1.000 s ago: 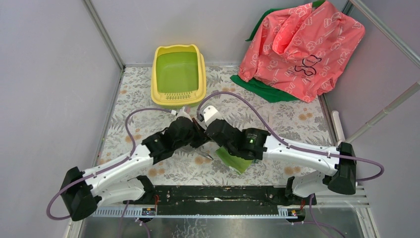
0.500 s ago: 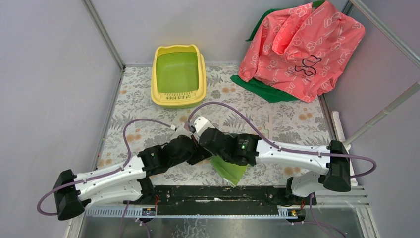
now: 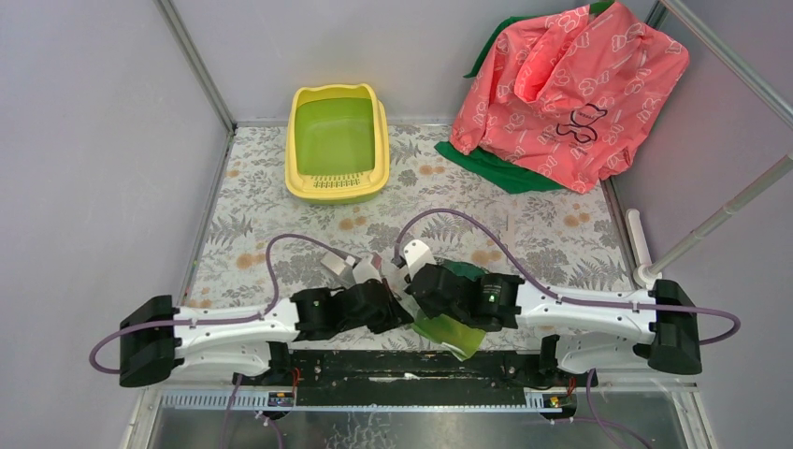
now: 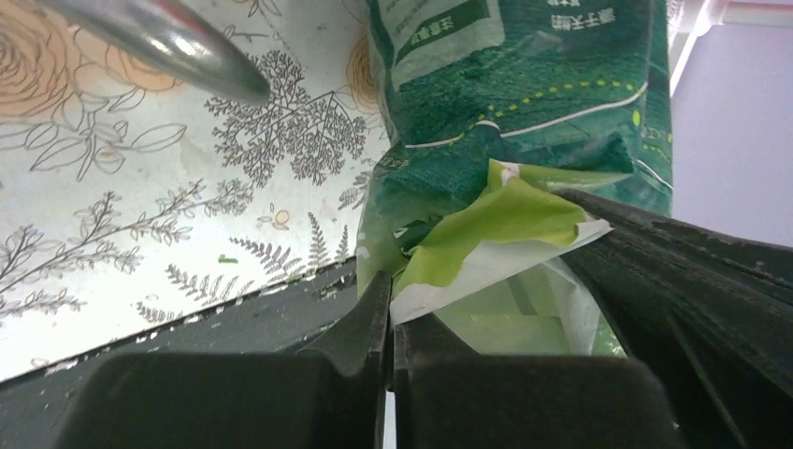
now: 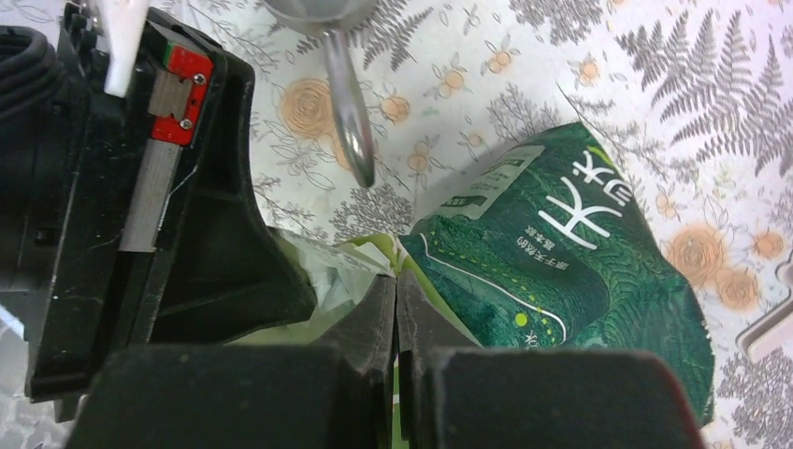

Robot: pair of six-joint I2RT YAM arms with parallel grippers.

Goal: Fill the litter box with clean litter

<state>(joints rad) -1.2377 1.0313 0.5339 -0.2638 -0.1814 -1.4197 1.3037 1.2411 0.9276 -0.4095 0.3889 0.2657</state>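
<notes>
**Pinching one green bag from both sides, litter box far across the table**

Sitting at the far edge of the table point(image 3: 561, 234), left of centre, the litter box point(image 3: 337, 136) lies flat on the floral cover. Its yellow rim frames a green inside, and the slotted lip faces the arms. It is well apart from both grippers.

Nearer the camera, the left arm lies low along the near edge and reaches toward the middle. The left gripper point(image 4: 391, 313) is clenched. Its two dark fingers are pressed together on a torn flap of pale green and white film at the mouth of the green bag point(image 4: 524, 103).

A shiny metal utensil point(image 5: 348, 112) lies on the cover just beyond the bag, its slim handle pointing toward the grippers. Whether it touches the bag cannot be told.

The bag itself is glossy dark green with white lettering. It is crumpled and rests on the table between the two wrists, its paler torn end toward the near edge.

From the right, the right gripper point(image 5: 397, 309) is also clenched, its fingers meeting on the same torn edge, just beside the left gripper's black body. The two grippers sit almost against each other.

At the far right corner, a pink printed sheet point(image 3: 570, 84) is heaped over a green cloth point(image 3: 496, 168), well apart from the arms.
</notes>
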